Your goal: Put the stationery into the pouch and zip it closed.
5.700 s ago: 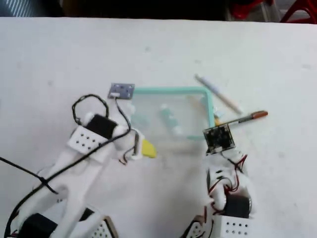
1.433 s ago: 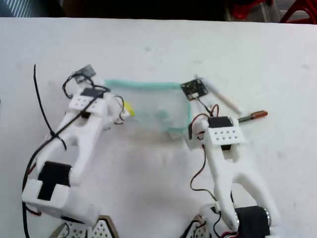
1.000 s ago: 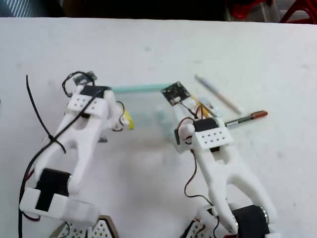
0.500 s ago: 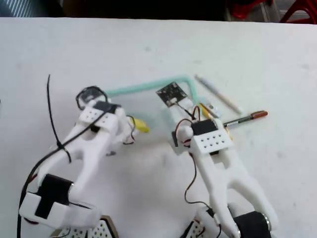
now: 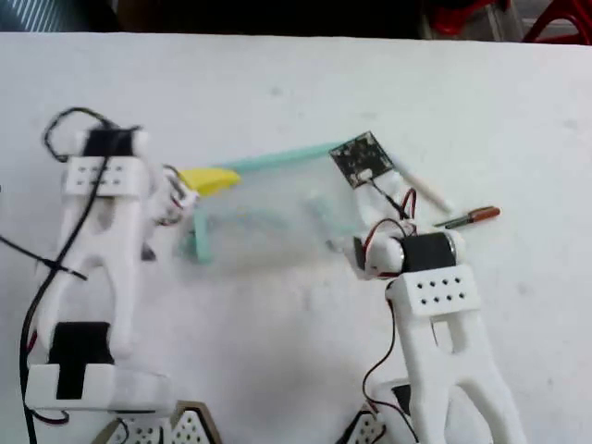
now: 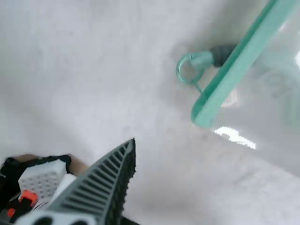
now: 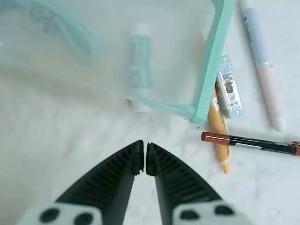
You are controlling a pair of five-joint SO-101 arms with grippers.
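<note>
While the right end effector sits closed, empty, the pouch holds a tube.

Pouch is clear with teal trim, lying flat on the surface, with a teal ring pull at one end of the zip. So far one teal-and-white tube sits inside. Just off its corner: an orange pen, a small clear-wrapped block, a pastel pen, and a brown-capped black pen lying across the orange one.
</note>
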